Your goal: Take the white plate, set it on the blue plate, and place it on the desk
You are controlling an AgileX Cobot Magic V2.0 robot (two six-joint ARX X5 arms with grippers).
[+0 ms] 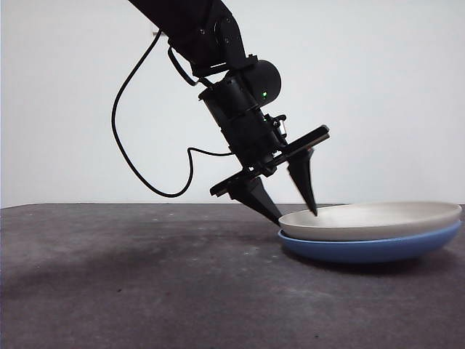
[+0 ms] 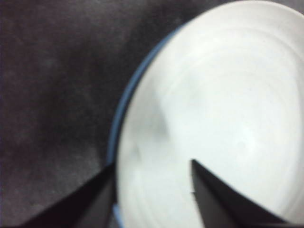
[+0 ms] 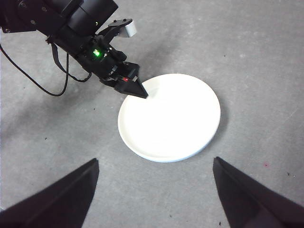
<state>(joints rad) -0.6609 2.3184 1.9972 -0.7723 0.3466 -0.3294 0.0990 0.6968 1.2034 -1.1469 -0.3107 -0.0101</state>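
Open desk [image 1: 145, 276] lies on the arm's side of the stacked plates. The white plate [image 1: 378, 220] rests nested on the blue plate [image 1: 378, 249], leaving a small gap at the rims. The left gripper [image 1: 298, 212] straddles the near rim, jaws spread, blocking that edge. The right gripper [image 3: 154, 190] is held high above, jaws wide.

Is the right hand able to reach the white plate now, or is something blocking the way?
Probably yes. The right hand hangs open above the white plate, with nothing between them. Only the left hand occupies one edge, its jaws straddling the rim there; the rest of the rim looks free.
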